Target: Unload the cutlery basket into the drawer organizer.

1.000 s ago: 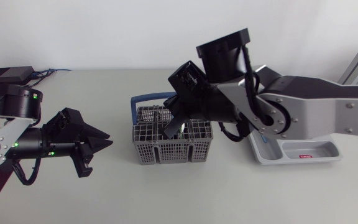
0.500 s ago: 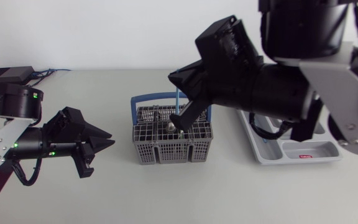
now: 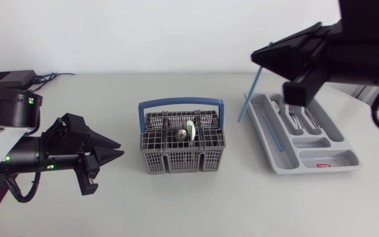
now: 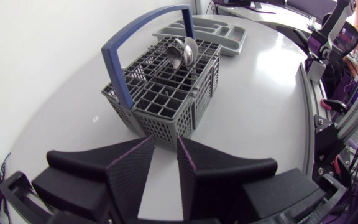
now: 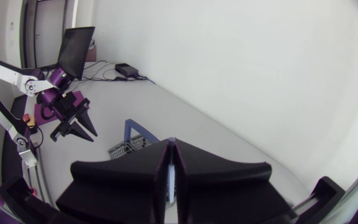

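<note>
Left pincer [image 3: 107, 153] sits left of the cutlery basket [image 3: 176, 162], fingers a narrow gap apart, nothing between them. The basket has a metal spoon [image 3: 181, 134] and a green-tipped piece [image 3: 191, 128] left in it. Right pincer [image 5: 170, 163] is up high, clamped on a thin blue stick [image 3: 249, 97], which hangs tilted, its lower end over the counter [image 3: 176, 204] just beside the drawer organizer [image 3: 311, 168]. Step looks like mid-carry. Next move, my read: shift over the long slot holding a matching blue stick [image 3: 272, 130], align, lower, release.
</note>
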`<act>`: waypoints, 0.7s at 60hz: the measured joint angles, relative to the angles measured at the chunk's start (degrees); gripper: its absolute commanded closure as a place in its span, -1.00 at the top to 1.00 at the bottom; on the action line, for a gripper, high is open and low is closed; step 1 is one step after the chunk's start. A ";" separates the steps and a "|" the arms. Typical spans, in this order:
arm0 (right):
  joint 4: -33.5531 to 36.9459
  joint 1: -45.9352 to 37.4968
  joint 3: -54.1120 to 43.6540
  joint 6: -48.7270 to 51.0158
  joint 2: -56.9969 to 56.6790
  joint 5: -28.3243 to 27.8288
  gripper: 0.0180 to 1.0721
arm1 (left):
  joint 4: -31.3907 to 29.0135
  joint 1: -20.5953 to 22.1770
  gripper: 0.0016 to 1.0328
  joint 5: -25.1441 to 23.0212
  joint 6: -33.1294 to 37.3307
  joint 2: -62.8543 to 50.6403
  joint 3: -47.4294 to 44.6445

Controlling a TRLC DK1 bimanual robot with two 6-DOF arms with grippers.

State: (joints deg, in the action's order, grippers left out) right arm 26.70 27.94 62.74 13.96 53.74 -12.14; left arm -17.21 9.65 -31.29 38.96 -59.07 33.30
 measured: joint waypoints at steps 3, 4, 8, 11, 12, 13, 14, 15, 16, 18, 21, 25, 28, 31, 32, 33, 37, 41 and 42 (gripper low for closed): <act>1.64 -5.46 0.57 0.13 0.04 -3.28 -0.89 | -0.35 0.70 -0.14 0.09 -0.24 0.24 0.00; 2.34 -7.63 0.66 0.26 0.22 -4.52 -0.89 | -0.48 0.87 -0.14 0.09 -0.24 0.31 0.02; 4.50 -14.62 0.81 1.36 1.42 -8.02 -0.89 | -1.25 1.75 -0.14 0.44 -0.44 0.33 0.07; 5.86 -19.37 0.81 2.62 3.19 -10.29 -0.89 | -1.88 2.47 -0.14 1.16 -0.50 0.33 0.22; 6.14 -20.46 0.81 2.86 3.78 -10.73 -0.89 | -2.10 2.64 -0.14 1.27 -0.61 0.33 0.31; 6.34 -21.70 0.81 3.15 4.55 -11.08 -0.89 | -2.45 2.97 -0.14 1.42 -0.68 0.33 0.50; 6.45 -22.40 0.81 3.32 5.05 -11.45 -0.89 | -2.56 3.10 -0.14 1.51 -0.70 0.33 0.55; 6.58 -23.61 0.81 3.74 5.88 -11.98 -0.89 | -2.71 3.37 -0.14 1.64 -0.94 0.33 0.74; 6.60 -24.63 0.81 4.17 6.78 -12.15 -0.89 | -2.97 3.54 -0.14 1.64 -1.05 0.33 0.92; 6.60 -26.12 0.81 4.59 8.26 -12.44 -0.89 | -3.43 3.89 -0.14 1.77 -1.18 0.33 1.38; 6.71 -27.93 0.83 5.25 10.75 -12.79 -0.89 | -4.02 4.24 -0.14 1.79 -1.51 0.33 2.19; 7.30 -29.75 1.42 5.81 14.60 -13.16 -0.89 | -4.85 4.57 -0.14 1.79 -1.51 0.33 3.30; 7.87 -30.86 2.49 5.81 18.38 -13.14 -0.89 | -5.44 4.98 -0.14 1.79 -1.57 0.33 4.15; 8.15 -31.54 3.58 5.81 21.31 -13.09 -0.89 | -5.99 5.33 -0.14 1.79 -1.73 0.31 4.68; 8.37 -31.71 4.09 5.81 22.43 -12.92 -0.89 | -6.12 5.44 -0.14 1.79 -1.73 0.31 4.81; 8.52 -31.82 4.44 5.81 23.06 -12.83 -0.89 | -6.34 5.53 -0.14 1.79 -1.73 0.31 4.94; 9.51 -32.35 6.95 5.81 27.41 -12.13 -0.89 | -6.93 5.66 -0.14 1.81 -1.77 0.15 5.55; 9.60 -32.70 9.07 5.81 31.21 -11.76 -0.89 | -7.21 5.86 -0.14 1.79 -1.92 -0.35 6.23; 9.62 -32.76 9.53 5.81 32.04 -11.56 -0.89 | -7.34 5.92 -0.14 1.81 -1.92 -0.52 6.40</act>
State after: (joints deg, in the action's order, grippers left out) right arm 36.32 -4.82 72.27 19.77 85.78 -23.70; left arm -24.56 15.57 -29.47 37.04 -59.59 39.70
